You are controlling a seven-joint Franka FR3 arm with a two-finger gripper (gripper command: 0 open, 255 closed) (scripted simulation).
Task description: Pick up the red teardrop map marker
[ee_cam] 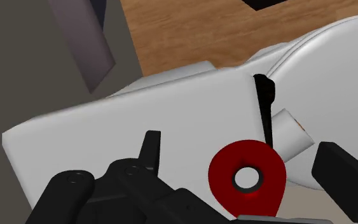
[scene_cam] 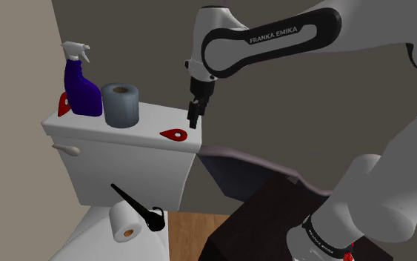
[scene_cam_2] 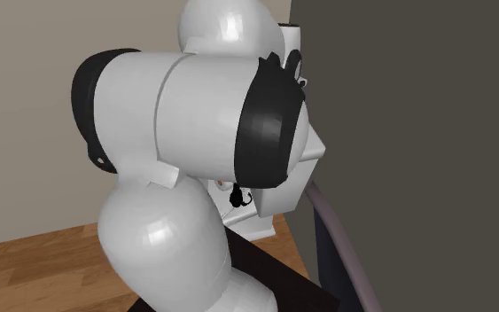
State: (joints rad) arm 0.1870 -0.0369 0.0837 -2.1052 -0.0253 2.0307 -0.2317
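A red teardrop map marker (scene_cam: 173, 135) with a white hole lies flat on the white toilet tank lid (scene_cam: 147, 122), near the lid's end at the shoulder view's right. My black gripper (scene_cam: 193, 119) hangs just above and slightly right of it, pointing down. In the wrist view the marker (ee_cam: 247, 178) lies between my two fingers, which stand wide apart and do not touch it. The gripper (ee_cam: 240, 147) is open and holds nothing. A second red marker (scene_cam: 63, 104) peeks out behind the spray bottle at the lid's other end.
A blue spray bottle (scene_cam: 82, 87) and a grey paper roll (scene_cam: 121, 104) stand on the tank lid. On the toilet seat lie a white paper roll (scene_cam: 124, 222) and a black brush (scene_cam: 141, 209). A dark wall (scene_cam: 288, 141) rises behind the tank. The white arm (scene_cam_2: 194, 133) blocks most of the second exterior view.
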